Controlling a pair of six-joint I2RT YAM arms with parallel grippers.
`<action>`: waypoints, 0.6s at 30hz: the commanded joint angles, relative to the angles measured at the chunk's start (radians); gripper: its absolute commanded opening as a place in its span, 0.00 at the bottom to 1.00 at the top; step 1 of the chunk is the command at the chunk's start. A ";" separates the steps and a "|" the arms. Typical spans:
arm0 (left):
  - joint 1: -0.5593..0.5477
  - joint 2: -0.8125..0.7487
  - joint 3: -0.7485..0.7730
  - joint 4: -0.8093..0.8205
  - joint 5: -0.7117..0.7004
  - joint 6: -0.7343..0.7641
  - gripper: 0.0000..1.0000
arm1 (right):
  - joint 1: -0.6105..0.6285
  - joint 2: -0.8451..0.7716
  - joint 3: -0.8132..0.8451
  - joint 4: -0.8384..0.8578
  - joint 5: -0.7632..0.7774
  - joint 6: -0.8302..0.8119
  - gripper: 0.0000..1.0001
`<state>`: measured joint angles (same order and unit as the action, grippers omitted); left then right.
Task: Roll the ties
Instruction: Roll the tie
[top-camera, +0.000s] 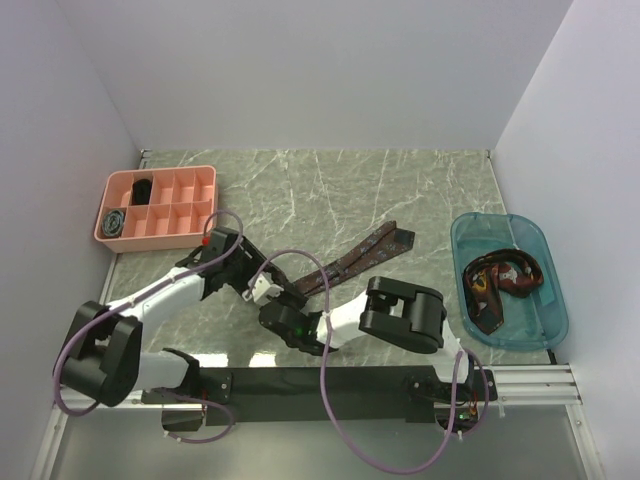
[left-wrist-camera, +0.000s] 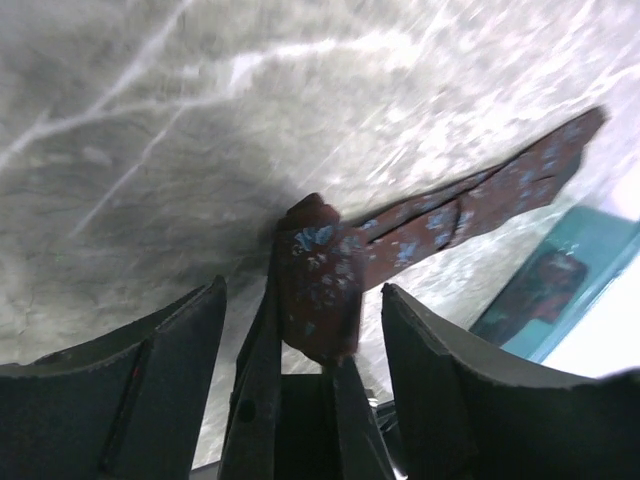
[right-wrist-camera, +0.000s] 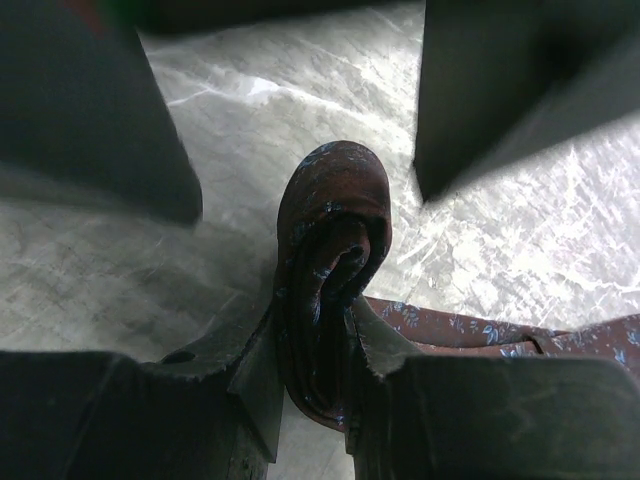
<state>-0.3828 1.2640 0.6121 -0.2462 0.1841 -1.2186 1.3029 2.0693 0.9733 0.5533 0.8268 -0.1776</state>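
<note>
The brown-red tie (top-camera: 350, 262) lies on the grey stone tabletop (top-camera: 330, 190), in the middle, in front of both arms. Its wide pointed end points to the far right, toward the blue tub (top-camera: 535, 315). Most of it lies flat. Its near end is curled up into a small roll (right-wrist-camera: 335, 240).

The right tool (right-wrist-camera: 315, 335) pinches that roll. Its two fingers (right-wrist-camera: 240, 380) are closed tight on the bottom of the roll, one on each side. The top of the roll sticks out past them.

The left tool (left-wrist-camera: 300, 290) faces the roll from the other side. It is wide open. Its two fingers (left-wrist-camera: 160, 370) stand one on each side of the roll and do not touch it. It holds nothing.

In the blue tub at the right there is a loose heap of ties (top-camera: 500, 280), red-brown and dark.

At the far left sits a pink box (top-camera: 190, 190) with many small parts. A black rolled tie (top-camera: 143, 188) sits in one part at the back. A grey-blue rolled tie (top-camera: 115, 221) sits in the part at the near left corner.
</note>
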 joint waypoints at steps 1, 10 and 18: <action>-0.034 0.037 0.032 0.042 0.025 -0.009 0.68 | 0.024 0.064 -0.031 -0.104 -0.043 -0.008 0.04; -0.074 0.081 0.025 0.039 0.006 -0.027 0.33 | 0.026 0.061 -0.038 -0.095 -0.038 -0.005 0.04; -0.074 0.087 0.032 0.018 -0.032 -0.021 0.01 | 0.027 0.006 -0.082 -0.061 -0.018 0.001 0.39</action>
<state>-0.4511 1.3399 0.6193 -0.2142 0.1841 -1.2461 1.3159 2.0743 0.9569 0.5896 0.8490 -0.2008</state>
